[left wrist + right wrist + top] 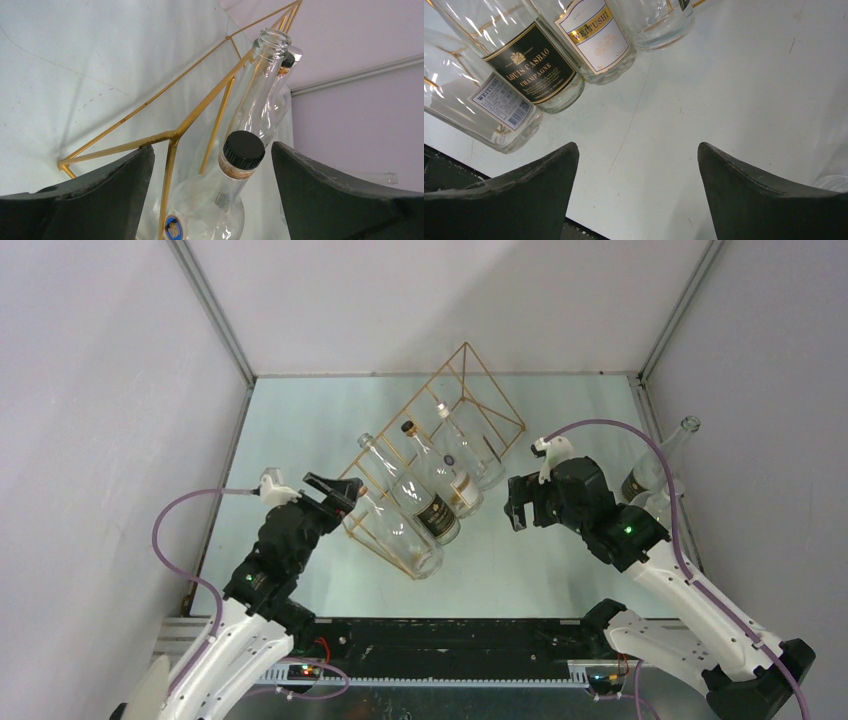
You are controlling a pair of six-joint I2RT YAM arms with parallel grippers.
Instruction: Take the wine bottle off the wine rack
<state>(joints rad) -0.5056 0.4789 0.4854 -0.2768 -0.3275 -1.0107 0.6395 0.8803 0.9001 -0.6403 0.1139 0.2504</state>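
Observation:
The gold wire wine rack point(470, 390) stands mid-table with several bottles lying in it, necks toward the far left. The black-labelled bottle point(432, 502) lies between a clear bottle point(400, 525) and a white-labelled one point(462, 480). My left gripper point(338, 494) is open at the rack's near-left corner. In the left wrist view a black-capped bottle neck point(243, 149) and a gold rack bar point(170, 142) lie between its open fingers point(100, 195). My right gripper point(516, 506) is open and empty above bare table, just right of the bottle bases point(531, 62).
Other clear bottles point(668, 455) stand at the table's right edge, behind my right arm. Grey walls close the table in on the left, back and right. A black rail point(450, 635) runs along the near edge.

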